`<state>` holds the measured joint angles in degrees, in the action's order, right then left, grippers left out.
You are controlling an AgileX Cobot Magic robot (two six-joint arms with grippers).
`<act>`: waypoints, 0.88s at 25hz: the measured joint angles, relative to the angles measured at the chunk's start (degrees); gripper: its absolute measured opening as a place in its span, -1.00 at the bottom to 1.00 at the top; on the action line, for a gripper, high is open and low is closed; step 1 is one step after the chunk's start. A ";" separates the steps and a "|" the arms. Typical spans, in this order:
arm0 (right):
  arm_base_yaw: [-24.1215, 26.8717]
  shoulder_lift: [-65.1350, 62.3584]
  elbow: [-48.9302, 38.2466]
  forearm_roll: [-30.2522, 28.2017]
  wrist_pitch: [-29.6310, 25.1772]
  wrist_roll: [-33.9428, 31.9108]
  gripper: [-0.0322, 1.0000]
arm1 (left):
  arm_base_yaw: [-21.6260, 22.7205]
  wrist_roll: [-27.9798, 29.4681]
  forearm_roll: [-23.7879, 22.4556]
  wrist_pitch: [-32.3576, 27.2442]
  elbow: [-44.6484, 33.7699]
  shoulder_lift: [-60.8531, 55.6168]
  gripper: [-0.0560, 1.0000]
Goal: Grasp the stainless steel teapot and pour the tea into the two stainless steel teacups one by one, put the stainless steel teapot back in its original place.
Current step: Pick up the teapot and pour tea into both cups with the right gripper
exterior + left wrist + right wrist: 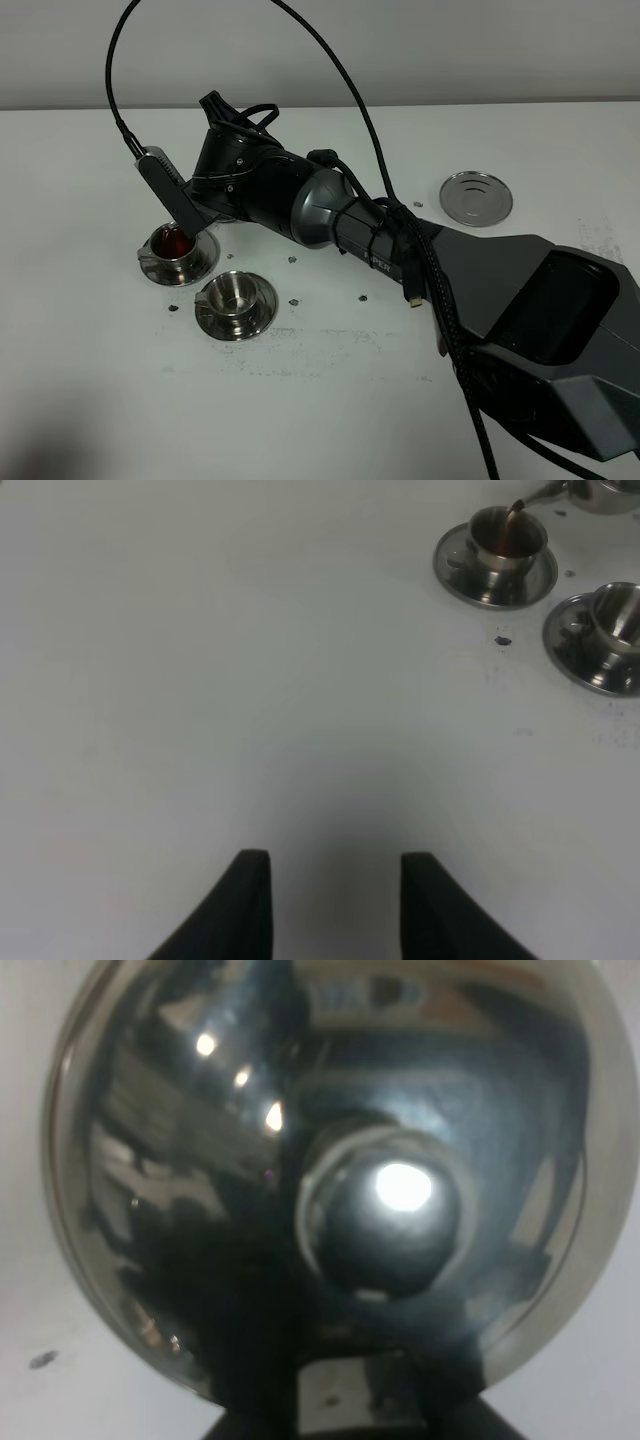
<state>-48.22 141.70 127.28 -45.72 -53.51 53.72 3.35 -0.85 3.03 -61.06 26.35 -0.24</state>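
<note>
Steel teapot [320,1190] in right fingers [245,1428], pouring

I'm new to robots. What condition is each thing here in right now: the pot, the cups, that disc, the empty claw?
stainless steel teapot: tipped, pouring from its spout, lid on.
teacup under the spout: upright, partly filled with red tea.
other teacup: upright, empty.
round steel disc: flat on the table, nothing on it.
left tool: open, holding nothing.

Glossy black-and-grey right arm [330,215] trailing braided black cables [430,285]; left end effector [335,860] shows black tapered fingers [250,900].
</note>
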 joint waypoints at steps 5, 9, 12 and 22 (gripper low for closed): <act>0.24 -1.07 0.86 2.41 -1.22 -0.41 -0.60 | 0.00 0.00 0.00 0.00 0.00 0.00 -0.21; 1.27 -1.83 5.28 9.20 -5.32 -0.47 -0.60 | 0.00 0.00 0.00 0.00 0.00 0.00 -0.21; 2.64 -1.96 9.02 17.73 -9.28 -1.30 -0.60 | 0.00 0.00 0.00 0.00 0.00 0.00 -0.21; 8.77 -1.96 12.81 42.36 -14.66 -13.66 -0.60 | 0.00 0.00 0.00 0.00 0.00 0.00 -0.21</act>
<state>-39.45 139.74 140.10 -3.36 -68.18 40.06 3.35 -0.85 3.03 -61.06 26.35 -0.24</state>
